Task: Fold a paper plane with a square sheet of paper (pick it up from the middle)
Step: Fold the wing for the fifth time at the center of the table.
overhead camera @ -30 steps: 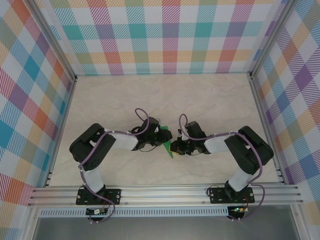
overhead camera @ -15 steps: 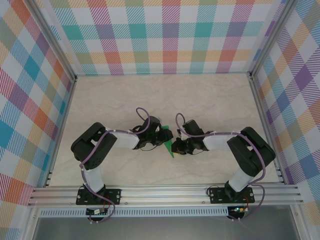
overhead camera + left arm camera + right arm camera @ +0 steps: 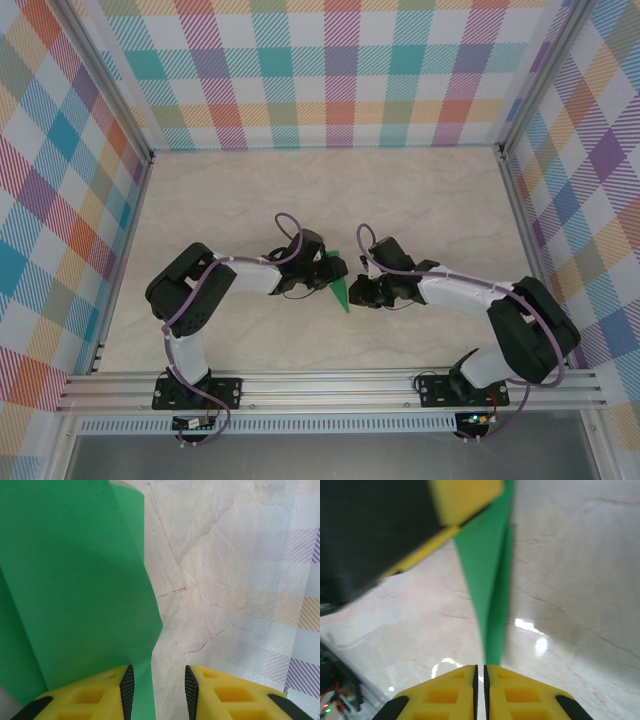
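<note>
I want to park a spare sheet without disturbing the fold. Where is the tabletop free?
Free: the far half of the table, up to the plaid back wall. Crowded: the near middle, where the left tool and right tool meet at the folded green paper.
</note>
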Controlling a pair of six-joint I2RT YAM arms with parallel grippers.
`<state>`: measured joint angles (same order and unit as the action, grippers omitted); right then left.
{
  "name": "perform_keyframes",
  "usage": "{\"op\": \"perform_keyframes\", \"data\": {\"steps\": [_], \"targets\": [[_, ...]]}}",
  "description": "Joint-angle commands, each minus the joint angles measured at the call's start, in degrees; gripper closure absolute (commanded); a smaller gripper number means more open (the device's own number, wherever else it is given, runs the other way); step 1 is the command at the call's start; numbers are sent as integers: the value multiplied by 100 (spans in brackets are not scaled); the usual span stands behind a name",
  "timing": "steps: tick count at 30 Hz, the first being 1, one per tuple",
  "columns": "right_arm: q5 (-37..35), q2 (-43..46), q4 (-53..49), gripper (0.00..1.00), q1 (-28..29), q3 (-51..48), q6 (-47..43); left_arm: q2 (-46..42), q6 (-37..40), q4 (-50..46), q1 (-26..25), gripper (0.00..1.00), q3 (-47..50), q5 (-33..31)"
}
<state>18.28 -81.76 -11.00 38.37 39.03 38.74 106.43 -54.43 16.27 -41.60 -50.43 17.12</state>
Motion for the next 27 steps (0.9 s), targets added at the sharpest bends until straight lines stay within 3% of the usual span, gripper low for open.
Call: {"op": "perform_keyframes", "data": {"steps": [1, 11, 27], "targets": [[496, 103, 508, 88, 30, -132, 167, 378, 37, -704, -45, 65, 112, -181], [1158, -1050, 1436, 92, 13, 170, 511, 356, 77, -757, -44, 65, 76, -126], [1251, -1381, 1565, 93, -154, -253, 539, 370, 119, -792, -49, 65, 76, -86]]}}
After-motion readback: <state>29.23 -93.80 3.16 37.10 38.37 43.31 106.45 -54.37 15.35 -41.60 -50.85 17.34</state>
